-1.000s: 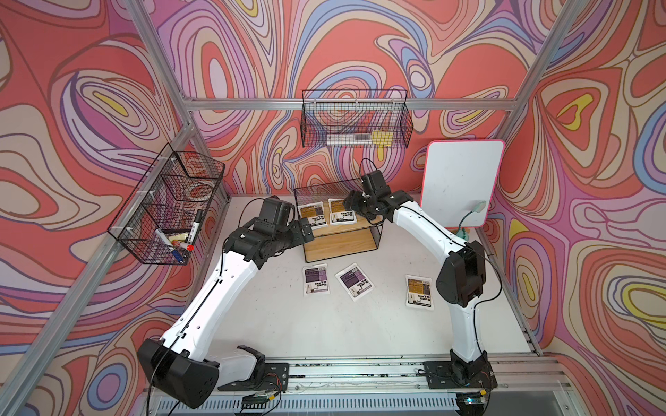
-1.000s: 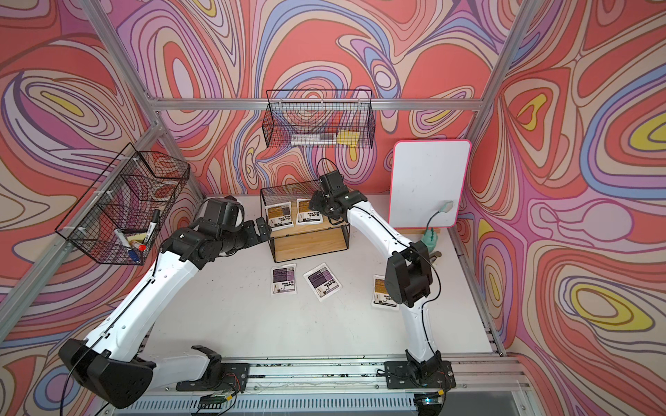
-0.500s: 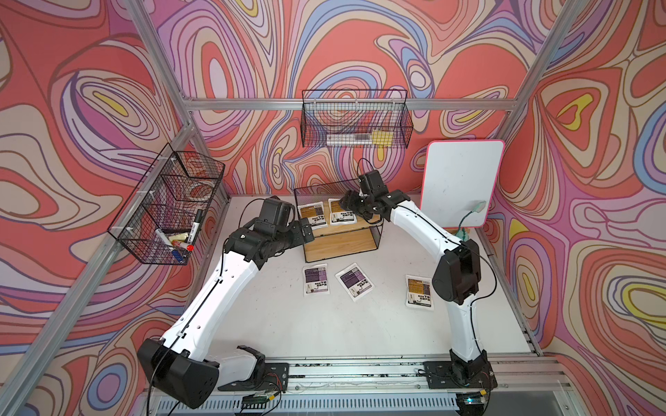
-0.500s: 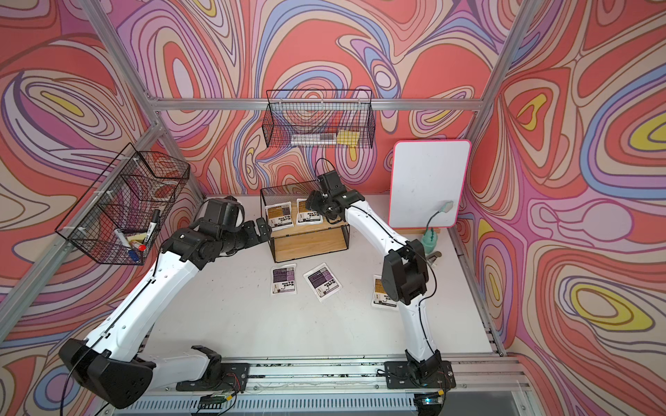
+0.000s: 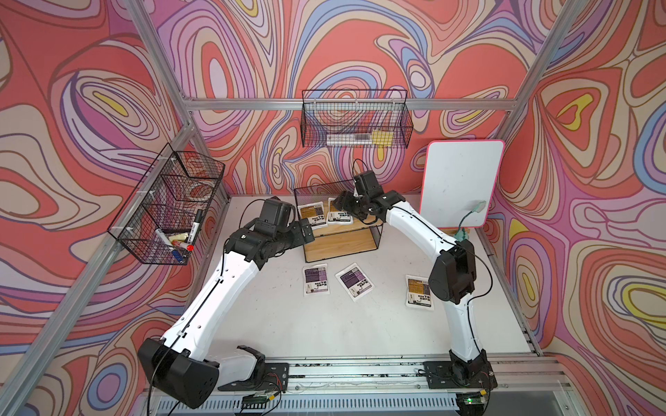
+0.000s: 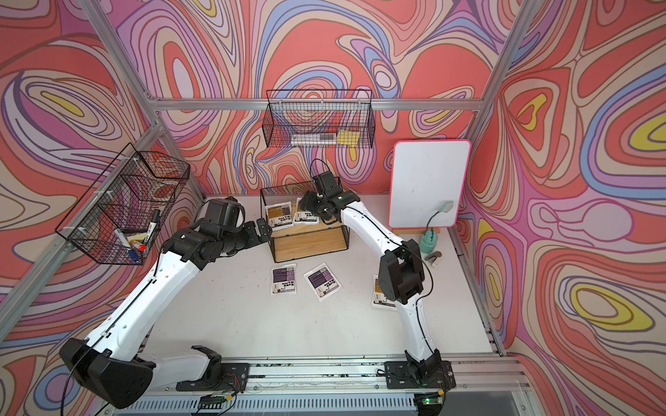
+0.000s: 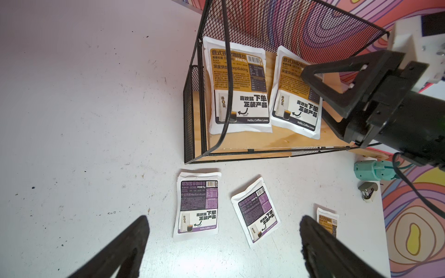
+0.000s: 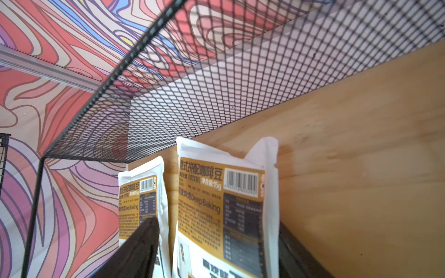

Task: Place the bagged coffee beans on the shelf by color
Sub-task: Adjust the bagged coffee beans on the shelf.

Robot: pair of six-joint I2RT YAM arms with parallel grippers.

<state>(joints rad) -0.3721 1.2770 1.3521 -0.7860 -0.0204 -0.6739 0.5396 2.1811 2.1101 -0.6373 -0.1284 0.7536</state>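
Plainly, in both top views the shelf stands at the back of the table. 2 orange-brown pouches lie flat, side by side, on its upper board: the side pouch next to the mesh wall and the inner pouch beside it. The right claw hangs over the inner pouch. The left claw hovers just beside the shelf's mesh wall. In front of the shelf, on the table, lie the straight purple pouch and the skewed purple pouch, near each other but apart. The stray orange-brown pouch lies beside the right arm.

From the left wrist, the left claw is empty, its jaws spread wide above the table. The side pouch reads "意式拼配咖啡豆", "BLACK HONEY", "深度烘焙 Deep Baking", "喜欢就下单正装产品" and "Hello, Coffee Lover." The straight purple pouch reads "耶加雪菲咖啡豆", "净含量:15g" and "中度烘焙 Medium Roast". The right claw covers part of the inner pouch.

From the right wrist, the right claw has its jaws standing apart on either side of the inner pouch, which rests on the wooden board. Whether they touch its edges cannot be told. Its label shows a barcode, "净含量:15g" and "Deep Baking".
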